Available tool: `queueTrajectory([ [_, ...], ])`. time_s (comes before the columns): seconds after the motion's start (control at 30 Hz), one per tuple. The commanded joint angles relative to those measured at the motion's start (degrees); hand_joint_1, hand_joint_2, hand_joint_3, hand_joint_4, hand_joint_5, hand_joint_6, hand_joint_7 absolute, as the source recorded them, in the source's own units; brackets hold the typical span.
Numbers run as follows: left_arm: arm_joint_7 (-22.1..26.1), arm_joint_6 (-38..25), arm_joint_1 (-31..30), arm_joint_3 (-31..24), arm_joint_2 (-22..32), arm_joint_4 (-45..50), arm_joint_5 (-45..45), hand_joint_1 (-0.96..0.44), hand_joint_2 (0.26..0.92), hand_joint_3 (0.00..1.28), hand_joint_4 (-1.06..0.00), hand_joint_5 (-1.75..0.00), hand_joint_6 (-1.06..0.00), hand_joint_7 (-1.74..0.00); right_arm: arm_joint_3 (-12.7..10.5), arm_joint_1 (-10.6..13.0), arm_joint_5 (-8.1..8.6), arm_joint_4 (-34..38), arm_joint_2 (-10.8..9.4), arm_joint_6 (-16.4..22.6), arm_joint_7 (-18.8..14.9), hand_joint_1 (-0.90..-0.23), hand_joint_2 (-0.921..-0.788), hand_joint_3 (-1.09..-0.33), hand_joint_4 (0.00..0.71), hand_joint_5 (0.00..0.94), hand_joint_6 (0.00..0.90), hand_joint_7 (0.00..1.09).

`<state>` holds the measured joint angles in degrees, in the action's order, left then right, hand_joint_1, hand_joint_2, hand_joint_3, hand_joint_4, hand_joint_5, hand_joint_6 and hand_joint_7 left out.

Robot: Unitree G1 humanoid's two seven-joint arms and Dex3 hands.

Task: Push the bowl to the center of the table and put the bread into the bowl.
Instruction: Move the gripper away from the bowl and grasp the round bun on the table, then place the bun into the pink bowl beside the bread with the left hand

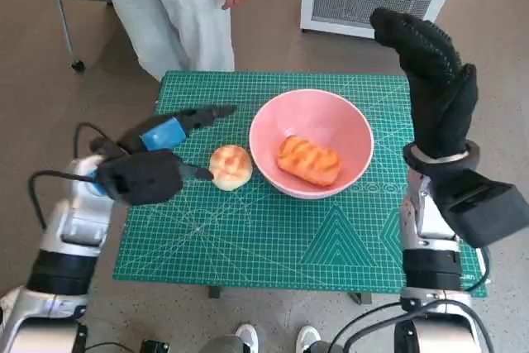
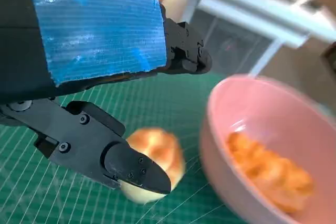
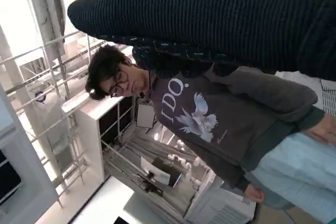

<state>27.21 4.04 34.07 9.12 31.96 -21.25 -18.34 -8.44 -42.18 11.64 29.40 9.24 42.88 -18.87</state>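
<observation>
Bowl [image 1: 312, 143] near centre, one bread inside. Step: round bun [image 1: 231, 166] pending. Left hand [image 1: 153, 167] spread above and beside bun, no grip; must close. Right hand [image 1: 430, 80] raised, empty, fingers extended.

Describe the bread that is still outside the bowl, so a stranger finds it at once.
On the green mat, find the pink bowl. Just beside it, toward the left hand, lies a round bun. It is pale and round, unlike the long orange bread inside the bowl.

Soft, even daylight fills the room, the pink bowl [image 2: 273, 156] looks blurry up close, and the windows glare white.
</observation>
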Motion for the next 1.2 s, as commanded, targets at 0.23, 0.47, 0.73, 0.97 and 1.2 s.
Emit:
queueTrajectory([
  [0.23,-1.3,-1.9,3.5,4.2,-2.9,-7.9,-3.6,-0.33,0.793,0.00,-0.22,-0.01,-0.29,-0.09,-0.1,1.0,0.42,-1.5,0.7,-1.5,-0.3,-0.753,-0.921,-0.782,0.291,0.004,0.068,0.61],
  [0.47,1.3,-7.7,5.5,8.5,-3.4,-10.2,-7.8,-0.31,0.791,0.02,-0.26,-0.02,-0.30,-0.08,-0.3,1.2,0.16,-1.6,0.9,-1.4,-0.3,-0.758,-0.921,-0.781,0.292,0.004,0.068,0.61],
  [0.73,-0.8,-7.8,6.0,10.3,-5.1,-13.7,-9.2,-0.18,0.809,0.01,-0.51,-0.09,-0.50,-0.18,-0.3,1.4,0.28,-2.0,1.2,-1.6,-0.2,-0.759,-0.921,-0.781,0.292,0.004,0.068,0.62],
  [0.97,-6.1,1.1,3.8,9.0,-5.8,-16.6,-6.9,-0.03,0.882,0.05,-0.74,-0.81,-0.62,-1.05,-0.2,1.5,0.25,-2.0,1.1,-1.6,-0.1,-0.756,-0.921,-0.781,0.293,0.004,0.068,0.62],
  [1.2,-8.7,5.8,3.2,8.3,-5.1,-17.0,-6.8,0.00,0.867,0.07,-0.81,-1.04,-0.71,-1.06,-0.3,1.5,0.38,-1.7,1.0,-1.4,-0.2,-0.756,-0.921,-0.780,0.293,0.004,0.069,0.62],
])
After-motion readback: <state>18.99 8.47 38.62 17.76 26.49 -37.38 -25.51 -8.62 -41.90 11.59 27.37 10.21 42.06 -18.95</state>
